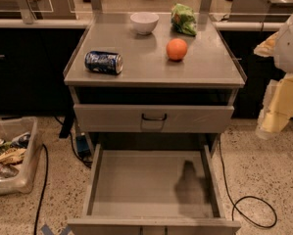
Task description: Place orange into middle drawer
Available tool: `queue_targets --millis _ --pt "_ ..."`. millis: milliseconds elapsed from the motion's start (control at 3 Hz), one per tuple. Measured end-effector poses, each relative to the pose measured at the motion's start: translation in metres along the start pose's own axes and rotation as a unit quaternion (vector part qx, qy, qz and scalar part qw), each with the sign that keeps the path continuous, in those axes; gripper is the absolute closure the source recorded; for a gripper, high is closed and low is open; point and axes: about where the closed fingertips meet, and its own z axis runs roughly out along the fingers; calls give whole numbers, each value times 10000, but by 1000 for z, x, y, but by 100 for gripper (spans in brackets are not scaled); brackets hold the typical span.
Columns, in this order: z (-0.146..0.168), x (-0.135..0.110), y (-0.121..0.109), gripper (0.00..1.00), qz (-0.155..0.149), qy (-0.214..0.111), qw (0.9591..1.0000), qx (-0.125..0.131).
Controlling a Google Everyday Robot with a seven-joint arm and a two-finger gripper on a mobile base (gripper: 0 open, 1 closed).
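Observation:
The orange (177, 49) sits on the grey cabinet top (136, 67), right of centre, between the green snack bag (183, 18) behind it and the front edge. The middle drawer (136, 185) is pulled out towards me, and its flat grey floor holds nothing. A shadow lies on its right part. My gripper (276, 114) hangs at the far right of the view, beside the cabinet's right side. It is higher than the cabinet top and apart from the orange. It holds nothing that I can see.
A white bowl (144, 22) stands at the back and a blue soda can (103, 62) lies at the left. The closed drawer front above has a black loop handle (154, 117). A clear bin (9, 155) stands on the floor at left. Cables (254, 212) lie at right.

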Motion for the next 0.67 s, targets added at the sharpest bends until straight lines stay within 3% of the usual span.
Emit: queue_targets --millis 333,667 --pt "0 -1 -1 0 -6 -12 10000 25" --pt "22 -23 -28 0 -301 -17 9995 88"
